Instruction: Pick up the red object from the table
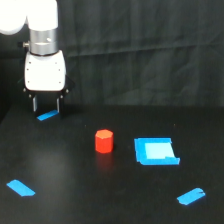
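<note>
Red object (104, 141) stands upright mid-table (60, 165), blue square patch (156, 151) just beside it; your gripper (46, 106) hangs apart, fingers spread, near the far edge

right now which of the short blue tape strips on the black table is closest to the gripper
The short blue tape strip just below the white gripper, at the table's far edge. The other two strips lie near the front.

The red object (104, 141) stands on the table (75, 165), fingers (34, 104) well apart.
</note>
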Motion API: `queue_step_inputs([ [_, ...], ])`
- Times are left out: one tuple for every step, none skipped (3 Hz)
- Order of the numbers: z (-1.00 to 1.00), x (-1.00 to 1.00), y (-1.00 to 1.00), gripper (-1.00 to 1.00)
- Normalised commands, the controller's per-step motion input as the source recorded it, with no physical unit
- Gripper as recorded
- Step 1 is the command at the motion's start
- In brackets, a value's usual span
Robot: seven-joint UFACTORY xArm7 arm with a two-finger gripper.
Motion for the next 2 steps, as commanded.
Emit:
queue_step_inputs([
  [-0.35,0.04,-0.09,0.98],
  [-0.33,0.11,-0.06,0.97],
])
